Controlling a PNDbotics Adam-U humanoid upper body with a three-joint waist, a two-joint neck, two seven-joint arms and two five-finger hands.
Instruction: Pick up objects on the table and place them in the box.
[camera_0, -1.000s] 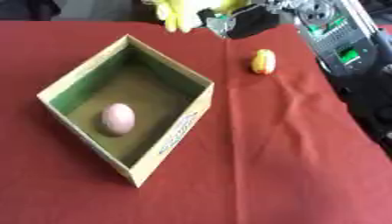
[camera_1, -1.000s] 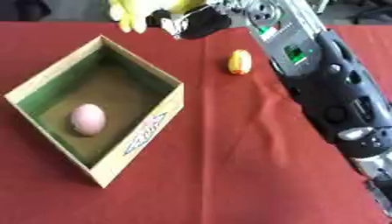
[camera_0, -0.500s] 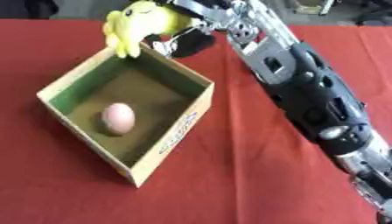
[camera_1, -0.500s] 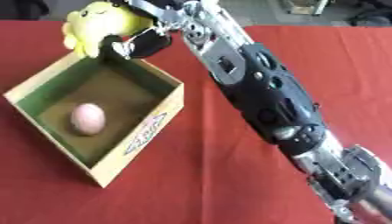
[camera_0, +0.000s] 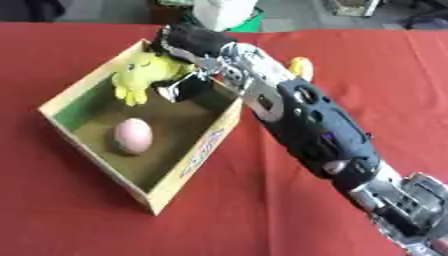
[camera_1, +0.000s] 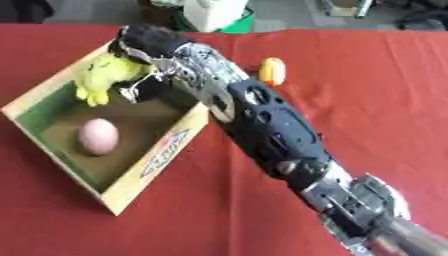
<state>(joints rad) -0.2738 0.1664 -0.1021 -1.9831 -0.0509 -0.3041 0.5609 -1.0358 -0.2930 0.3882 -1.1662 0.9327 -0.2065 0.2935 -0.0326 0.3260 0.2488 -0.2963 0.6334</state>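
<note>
- Left eye view: my right arm (camera_0: 306, 120) comes in from the lower right and stretches across the red worktop (camera_0: 350, 70) to the far corner of the box (camera_0: 188, 170).
- My right hand (camera_0: 188, 42) is at that corner, its fingers curled round the yellow plush toy (camera_0: 144, 75), which hangs over the far end of the box, inside its rim.
- A pink egg (camera_0: 133, 135) lies on the box floor, nearer me than the toy and apart from it.
- A small yellow object (camera_0: 301, 66) lies on the worktop just beyond my forearm, outside the box, partly hidden by the arm.
- The box sits askew, with a printed label on its near-right wall.
- Right eye view: my right hand (camera_1: 149, 40) shows as a dark mass over the far rim of the box (camera_1: 144, 167), holding the yellow plush toy (camera_1: 103, 75) against it; the toy's legs dangle toward the box floor.
- The pink egg (camera_1: 97, 136) lies near the middle of the box floor.
- The small yellow object (camera_1: 273, 71) shows whole here, on the worktop (camera_1: 367, 75) to the right of my arm (camera_1: 262, 120) and well clear of the box.
</note>
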